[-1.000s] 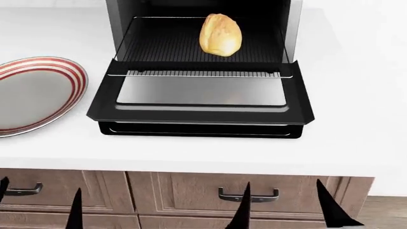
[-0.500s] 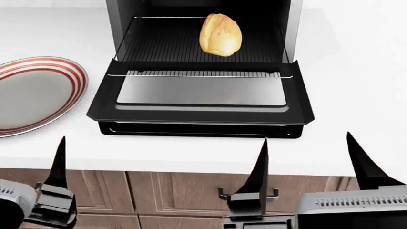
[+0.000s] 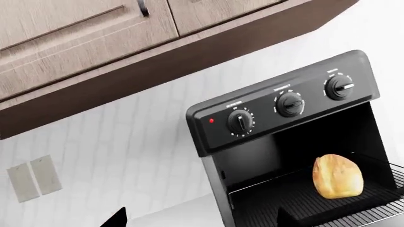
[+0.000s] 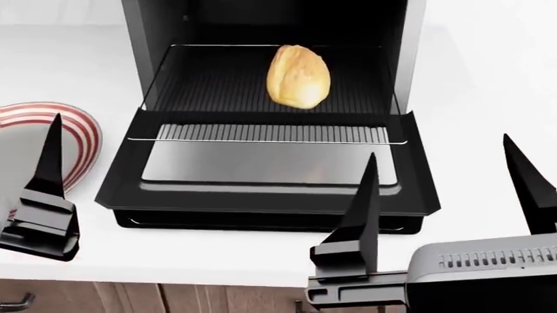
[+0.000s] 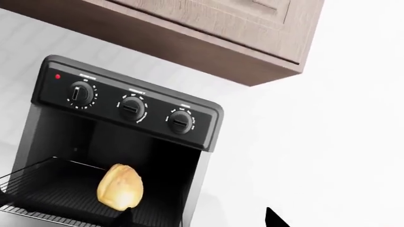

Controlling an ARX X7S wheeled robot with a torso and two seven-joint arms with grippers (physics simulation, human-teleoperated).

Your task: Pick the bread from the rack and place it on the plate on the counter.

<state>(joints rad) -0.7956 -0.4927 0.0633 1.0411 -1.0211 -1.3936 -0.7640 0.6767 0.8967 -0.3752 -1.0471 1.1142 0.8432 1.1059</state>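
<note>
Both arms had risen from below the white counter (image 4: 487, 78) within a second. The left end effector (image 4: 39, 195), state unclear, neared the red-striped white plate (image 4: 74, 127); the golden oval bread (image 4: 299, 76) sat untouched on the wire rack (image 4: 218, 81); the right end effector (image 4: 452, 189) stood open, approach just begun.

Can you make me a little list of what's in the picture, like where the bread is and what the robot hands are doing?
bread: sitting on the rack inside the open oven
plate: on the counter, left of the oven, nothing seen on it
left hand: partly in view, near the plate, not touching the bread
right hand: open, empty, in front of the oven door
oven knobs: three, with a red light beside them
</note>
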